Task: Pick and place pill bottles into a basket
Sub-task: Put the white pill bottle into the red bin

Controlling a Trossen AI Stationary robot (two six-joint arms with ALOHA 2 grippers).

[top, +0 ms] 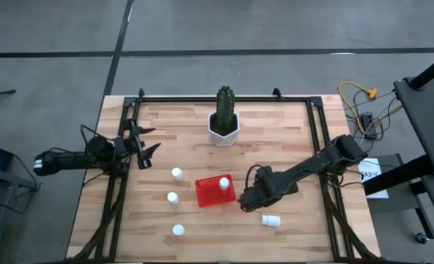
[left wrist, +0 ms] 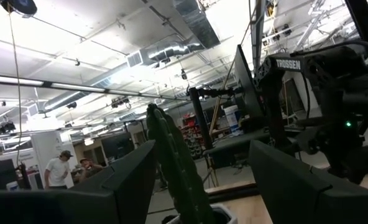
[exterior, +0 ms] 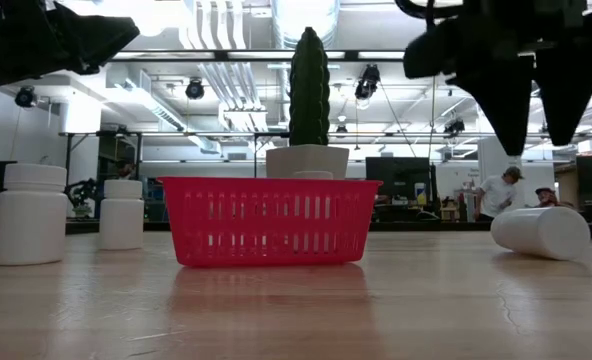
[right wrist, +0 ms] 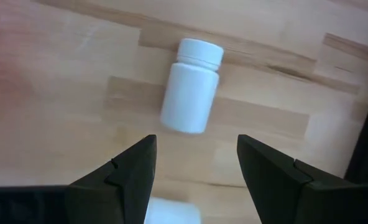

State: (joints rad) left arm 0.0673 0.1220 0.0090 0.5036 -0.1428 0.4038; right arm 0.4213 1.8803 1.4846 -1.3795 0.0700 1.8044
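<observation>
The left jaws hang spread and empty, back from three upright bottles on the counter. The basket holds one bottle, just left of the right jaws, which gape empty. A tipped bottle lies just beside them. "TROSSEN" marks the right arm.

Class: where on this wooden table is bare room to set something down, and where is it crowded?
Free: the strip beyond the white hexagonal cactus pot, and the near edge. Crowded: around the red plastic basket, with upright white pill bottles left and the right tool opposite.
</observation>
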